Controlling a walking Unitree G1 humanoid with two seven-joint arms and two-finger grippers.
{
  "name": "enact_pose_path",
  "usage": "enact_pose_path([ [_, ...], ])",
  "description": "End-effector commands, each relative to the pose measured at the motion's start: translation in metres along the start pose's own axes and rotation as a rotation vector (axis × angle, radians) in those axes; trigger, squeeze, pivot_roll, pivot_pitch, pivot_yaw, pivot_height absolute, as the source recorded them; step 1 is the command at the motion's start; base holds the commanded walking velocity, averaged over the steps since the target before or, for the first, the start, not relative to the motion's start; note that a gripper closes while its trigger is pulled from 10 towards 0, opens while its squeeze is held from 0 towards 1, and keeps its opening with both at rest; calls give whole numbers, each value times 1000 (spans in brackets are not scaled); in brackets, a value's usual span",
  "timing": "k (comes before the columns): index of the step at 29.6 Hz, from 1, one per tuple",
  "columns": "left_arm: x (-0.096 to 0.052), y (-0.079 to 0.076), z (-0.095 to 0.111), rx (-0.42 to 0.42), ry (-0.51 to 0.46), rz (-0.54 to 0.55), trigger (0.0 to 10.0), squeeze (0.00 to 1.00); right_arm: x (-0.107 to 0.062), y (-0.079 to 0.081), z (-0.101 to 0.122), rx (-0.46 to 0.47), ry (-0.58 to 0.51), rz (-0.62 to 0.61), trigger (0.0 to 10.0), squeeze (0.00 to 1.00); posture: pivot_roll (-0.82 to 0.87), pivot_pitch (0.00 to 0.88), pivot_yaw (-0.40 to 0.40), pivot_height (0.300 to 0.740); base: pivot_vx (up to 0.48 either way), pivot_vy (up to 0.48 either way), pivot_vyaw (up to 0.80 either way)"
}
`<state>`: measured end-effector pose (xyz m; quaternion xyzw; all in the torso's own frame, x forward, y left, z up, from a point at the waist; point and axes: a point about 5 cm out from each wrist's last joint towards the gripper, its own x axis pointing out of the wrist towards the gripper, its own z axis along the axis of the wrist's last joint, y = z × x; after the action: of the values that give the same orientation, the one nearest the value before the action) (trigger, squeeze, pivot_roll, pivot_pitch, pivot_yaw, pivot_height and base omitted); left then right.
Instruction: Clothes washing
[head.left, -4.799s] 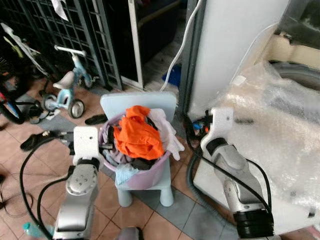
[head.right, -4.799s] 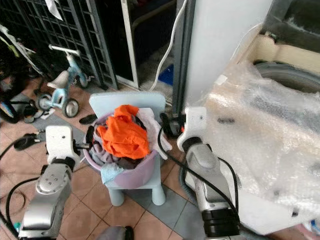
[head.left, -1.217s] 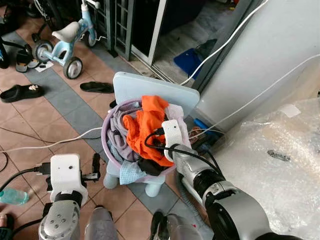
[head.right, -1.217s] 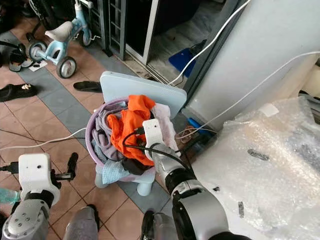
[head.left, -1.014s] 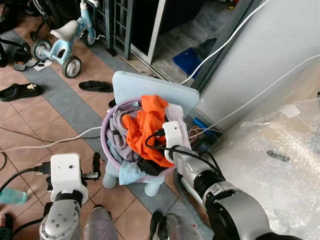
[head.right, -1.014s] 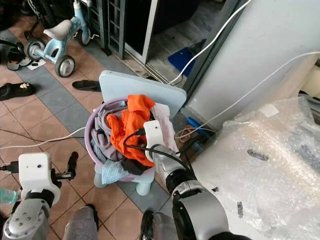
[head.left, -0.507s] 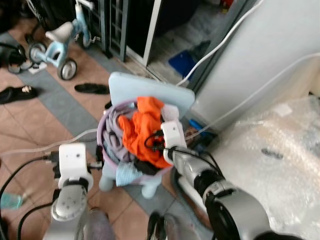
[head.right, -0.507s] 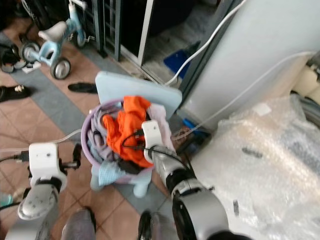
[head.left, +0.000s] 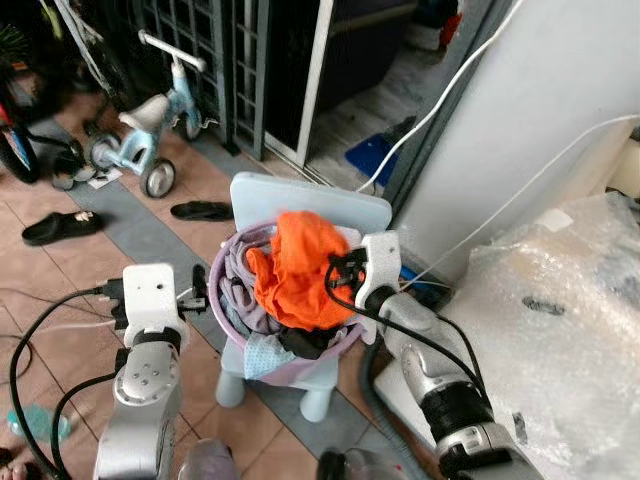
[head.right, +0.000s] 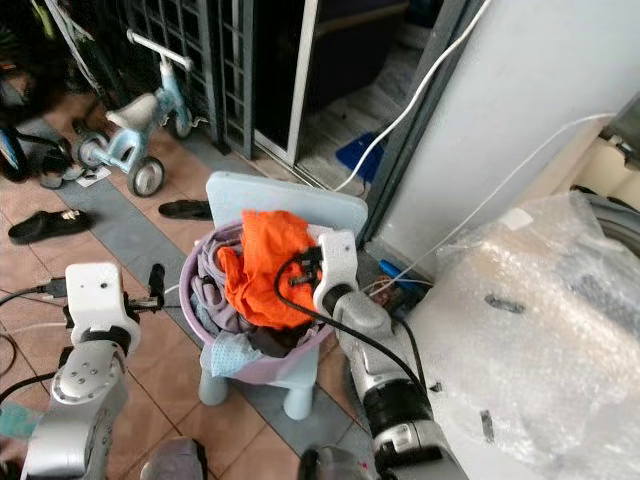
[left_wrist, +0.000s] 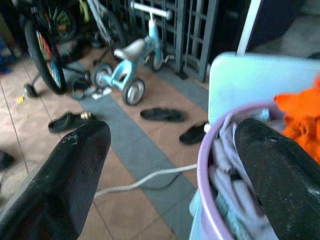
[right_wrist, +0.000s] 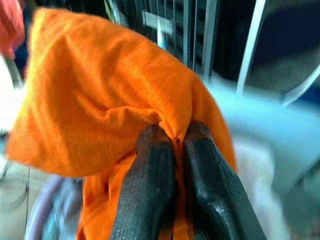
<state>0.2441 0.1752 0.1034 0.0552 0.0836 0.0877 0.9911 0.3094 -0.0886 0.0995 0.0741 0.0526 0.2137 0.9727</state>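
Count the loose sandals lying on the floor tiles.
At least 3: two black sandals left of the basket near the tricycle, another just behind the blue chair; more may be hidden.

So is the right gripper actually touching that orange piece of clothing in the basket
Touching. In the right wrist view the right gripper has its jaws closed on a pinched fold of the orange fabric garment.

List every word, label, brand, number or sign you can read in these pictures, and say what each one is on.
None can be read.
The pale tag on the clear bubble-wrap cover is too small to tell whether it bears print.
The orange cloth pinched by the right gripper shows plain fabric, no print.
The light blue child's tricycle shows no legible marking.
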Motion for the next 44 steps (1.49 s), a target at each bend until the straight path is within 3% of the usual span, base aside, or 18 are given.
enact_pose_path([
  [1, 4, -8, 3, 14, -15, -35, 10000, 0, -5, -7, 16, -3, -71, -28, 0, 0, 47, 0, -79, 740, 0, 0, 0],
  [3, 8, -12, 8, 15, -41, -54, 10000, 0, -9, -10, 26, -13, -112, -44, 0, 0, 42, 0, -64, 740, 0, 0, 0],
  [4, 11, -16, 12, 16, -64, -73, 10000, 0, -12, -10, 34, -56, -142, -40, 4275, 0, 37, 0, -56, 740, 0, 0, 0],
  [6, 11, -17, 14, 17, -70, -78, 10000, 0, -13, -10, 35, -74, -148, -43, 4275, 0, 35, 0, -53, 740, 0, 0, 0],
  [7, 15, -17, 14, 15, -79, -88, 10000, 0, -16, -12, 39, -65, -151, -72, 10000, 0, 27, 0, -42, 740, 0, -409, -788],
  [12, 22, -18, 15, 20, -92, -98, 10000, 0, -17, -10, 44, -69, -156, -92, 10000, 0, 24, 0, -40, 740, 0, -404, -780],
  [24, 21, -19, 10, 17, -90, -97, 10000, 0, -15, -6, 58, -158, -200, -61, 10000, 0, 18, 0, -45, 740, 0, -405, -515],
  [31, 21, -22, 11, -12, -97, -103, 10000, 0, -11, -2, 87, -294, -308, -50, 10000, 0, 3, 0, -40, 740, 0, -115, 0],
  [36, 21, -25, 11, -21, -101, -108, 10000, 0, -11, -10, 97, -325, -337, -109, 10000, 0, -4, 0, -37, 740, 0, 0, 0],
  [40, 18, -27, 9, -29, -97, -127, 10000, 0, -7, -36, 110, -355, -349, -250, 10000, 0, -6, 0, -35, 740, 0, 0, -273],
  [44, 17, -29, 9, -48, -106, -143, 10000, 0, -7, -44, 114, -361, -346, -278, 10000, 0, -7, 0, -38, 740, 0, 0, -800],
])
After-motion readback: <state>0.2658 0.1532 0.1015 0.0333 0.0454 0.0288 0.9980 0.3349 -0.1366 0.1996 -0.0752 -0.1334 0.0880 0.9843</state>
